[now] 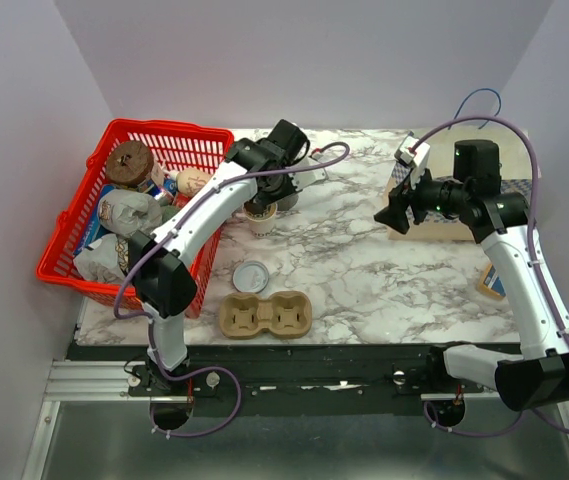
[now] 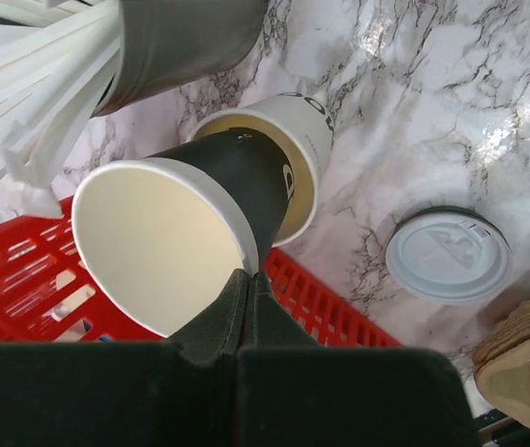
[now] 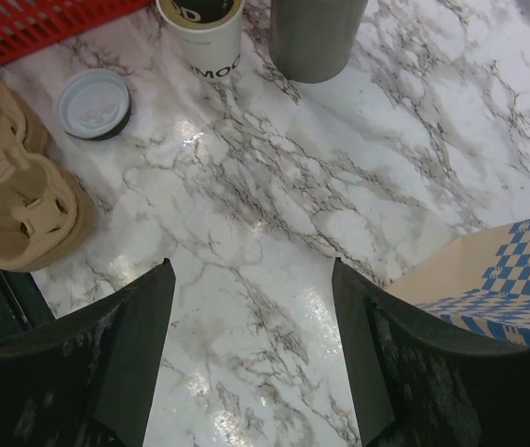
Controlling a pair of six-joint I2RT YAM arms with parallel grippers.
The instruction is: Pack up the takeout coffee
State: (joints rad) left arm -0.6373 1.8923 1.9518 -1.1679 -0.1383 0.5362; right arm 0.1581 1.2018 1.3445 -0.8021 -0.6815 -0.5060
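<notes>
The left gripper (image 2: pixel 249 277) is clenched on the rim of the lidless takeout coffee cup (image 2: pixel 246 172), which tilts with its base nested in the cream cup (image 2: pixel 304 126) at the far left, just beside the red basket (image 2: pixel 330 303), so the next move likely calls for releasing it in the cream cup, while the right gripper (image 3: pixel 253 307) hangs spread open.

Gripper (image 3: pixel 251 279) spread wide above marble table (image 3: pixel 414 140)
</notes>
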